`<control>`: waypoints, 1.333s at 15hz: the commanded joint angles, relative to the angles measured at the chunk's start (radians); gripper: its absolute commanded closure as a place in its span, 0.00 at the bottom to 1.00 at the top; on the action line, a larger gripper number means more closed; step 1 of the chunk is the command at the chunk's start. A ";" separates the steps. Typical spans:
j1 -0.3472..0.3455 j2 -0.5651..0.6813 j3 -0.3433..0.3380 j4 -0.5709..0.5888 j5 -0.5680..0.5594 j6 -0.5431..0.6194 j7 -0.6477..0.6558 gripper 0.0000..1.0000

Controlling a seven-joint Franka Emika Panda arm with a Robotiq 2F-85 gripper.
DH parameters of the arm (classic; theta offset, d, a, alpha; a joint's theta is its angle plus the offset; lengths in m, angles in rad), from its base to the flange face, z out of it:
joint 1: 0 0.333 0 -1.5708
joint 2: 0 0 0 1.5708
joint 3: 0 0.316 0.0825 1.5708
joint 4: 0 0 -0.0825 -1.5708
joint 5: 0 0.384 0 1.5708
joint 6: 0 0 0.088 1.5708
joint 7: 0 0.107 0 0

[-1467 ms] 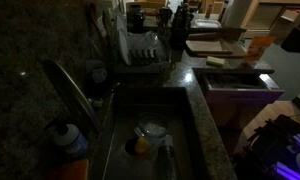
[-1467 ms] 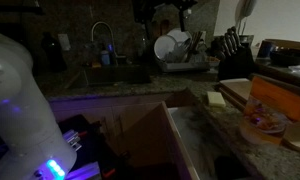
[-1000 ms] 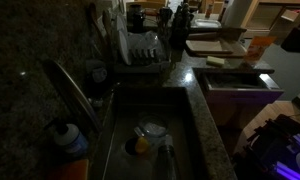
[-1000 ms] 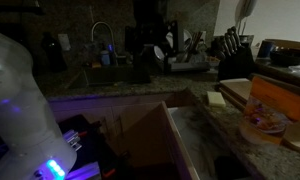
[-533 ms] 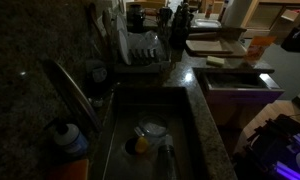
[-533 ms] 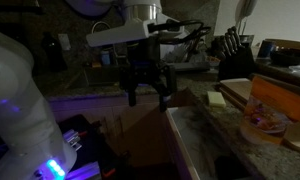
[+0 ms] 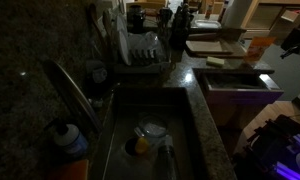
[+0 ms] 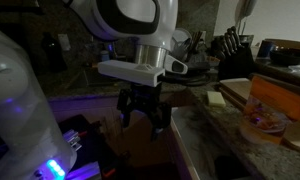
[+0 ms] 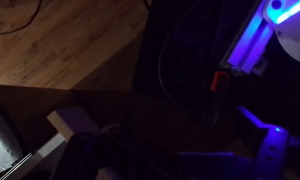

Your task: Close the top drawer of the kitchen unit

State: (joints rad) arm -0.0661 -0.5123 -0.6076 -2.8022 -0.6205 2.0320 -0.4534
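The top drawer (image 7: 235, 80) stands pulled out from the kitchen unit (image 7: 205, 125), past the sink; its rim is pale and its inside is dark. In the exterior view from the front, its pale rim (image 8: 180, 140) runs beside the granite worktop (image 8: 225, 145). My gripper (image 8: 142, 118) hangs from the white arm just in front of the open drawer, its fingers (image 8: 123, 112) spread apart and empty. The wrist view is very dark; it shows wooden floor, a pale rim corner (image 9: 68, 124) and purple light, and my fingers show at the bottom.
A steel sink (image 7: 140, 120) with dishes and a faucet (image 7: 70, 90) lies beside the drawer. A dish rack (image 7: 140, 50) stands behind it. A knife block (image 8: 230, 50), a sponge (image 8: 216, 98) and orange items (image 8: 270, 110) sit on the worktop.
The arm has come into the front exterior view, moving down and toward the camera from near the dish rack until it hangs in front of the open drawer. The drawer has not moved.
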 commanded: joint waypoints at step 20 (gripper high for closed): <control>0.058 0.715 0.068 0.030 0.374 0.559 0.174 0.00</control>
State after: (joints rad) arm 0.1030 0.0907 -0.6783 -2.7998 -0.3157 2.6493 -0.2914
